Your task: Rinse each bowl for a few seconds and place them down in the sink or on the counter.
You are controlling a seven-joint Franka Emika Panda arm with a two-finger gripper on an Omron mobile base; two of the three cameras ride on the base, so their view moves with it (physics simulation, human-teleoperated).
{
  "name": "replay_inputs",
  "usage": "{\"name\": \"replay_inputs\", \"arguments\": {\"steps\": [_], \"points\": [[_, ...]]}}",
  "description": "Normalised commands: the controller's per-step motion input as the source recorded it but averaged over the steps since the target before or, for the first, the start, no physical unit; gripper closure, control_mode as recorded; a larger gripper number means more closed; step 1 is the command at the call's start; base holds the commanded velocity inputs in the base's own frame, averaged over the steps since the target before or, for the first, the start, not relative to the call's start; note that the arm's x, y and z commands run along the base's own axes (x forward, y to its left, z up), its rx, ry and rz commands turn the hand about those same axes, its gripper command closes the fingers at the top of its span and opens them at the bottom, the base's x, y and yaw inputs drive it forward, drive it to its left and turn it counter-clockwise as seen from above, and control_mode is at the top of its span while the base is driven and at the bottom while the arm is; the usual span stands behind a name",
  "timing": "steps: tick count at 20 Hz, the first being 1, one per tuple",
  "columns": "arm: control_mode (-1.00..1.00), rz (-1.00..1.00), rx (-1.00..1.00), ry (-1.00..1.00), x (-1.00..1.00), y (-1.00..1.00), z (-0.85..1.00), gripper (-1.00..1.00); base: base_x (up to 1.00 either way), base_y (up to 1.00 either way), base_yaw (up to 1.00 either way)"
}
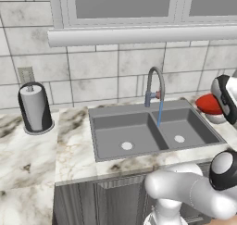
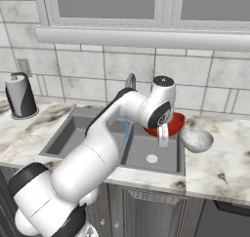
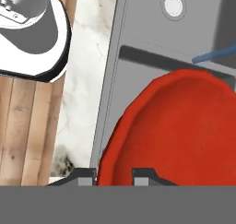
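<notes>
Gripping the rim of the red bowl [image 3: 179, 131], the pincer [image 3: 115, 176] is only partly closed, one dark fingertip outside the wall and one inside, as the hand view shows. In the right base view the same red bowl [image 2: 168, 125] hangs under the wrist at the right end of the sink [image 2: 63, 133], just above the right basin and beside the blue stream of water [image 2: 126, 131] falling from the faucet [image 1: 155, 83]. The stream does not yet reach the bowl; it passes to one side.

The bowl appears to be a stiff, thin-walled, glossy vessel, probably light but brittle if dropped onto the dark basin. Its glaze is likely to turn slippery once wet, so a pinch across the rim, wall between the fingertips, is the sensible hold. A bowl held by one edge tends to swing, so slow wrist motion is advisable.

The grey-white bowl [image 2: 197, 140] stands upright on the marble surface [image 2: 219, 167] just right of the sink, apart from the red one. It should handle alike, and its open rim offers the same hold. A paper towel roll [image 1: 34, 107] in a dark holder stands on the surface well to the left.
</notes>
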Motion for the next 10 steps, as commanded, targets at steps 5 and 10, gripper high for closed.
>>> {"name": "replay_inputs", "arguments": {"steps": [5,10], "points": [[-1.00,0.09,0.02,0.02,0.03,0.31,-0.11,1.00,0.00,0.00,0.00],[-1.00,0.08,0.03,0.03,0.07,0.28,-0.09,1.00,0.00,0.00,0.00]]}}
